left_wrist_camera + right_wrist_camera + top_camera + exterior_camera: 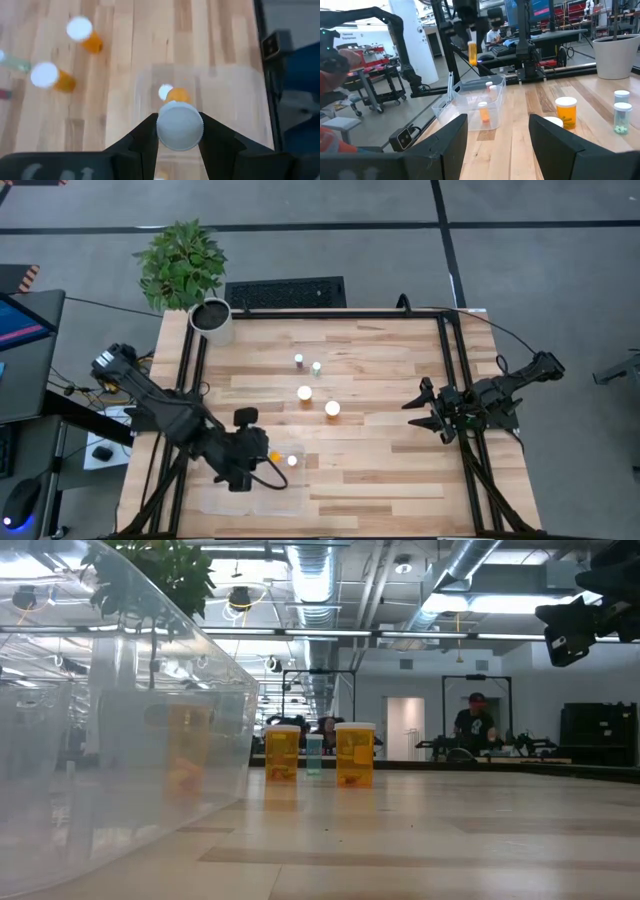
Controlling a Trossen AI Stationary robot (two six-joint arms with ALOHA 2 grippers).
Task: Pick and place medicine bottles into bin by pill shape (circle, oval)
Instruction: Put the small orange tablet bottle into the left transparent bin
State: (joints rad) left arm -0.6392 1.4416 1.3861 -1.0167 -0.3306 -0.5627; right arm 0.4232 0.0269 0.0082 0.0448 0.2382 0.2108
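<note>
My left gripper [268, 456] is shut on an orange medicine bottle with a white cap [180, 125], held above the clear bin [250, 485] at the table's near left. The right wrist view shows this bottle [472, 52] in the air over the bin [470, 102]. Another white-capped orange bottle [169, 93] stands inside the bin. Two orange bottles [305, 393] [332, 409] and two small clear ones [298, 361] [316, 367] stand upright mid-table. My right gripper [432, 416] is open and empty at the table's right edge. My left gripper pinches the bottle's top end between its two fingers [146, 135], one on each side of the white cap [165, 131]. The fingers come from above, pointing down. The bottle hangs upright below them [472, 55], lifted clear above the bin.
A large white plant pot [211, 319] stands at the table's far left corner. Black rails [455, 390] run along the table's left and right sides. Bare wood lies between the mid-table bottles and my right gripper. A person [474, 725] stands in the room behind.
</note>
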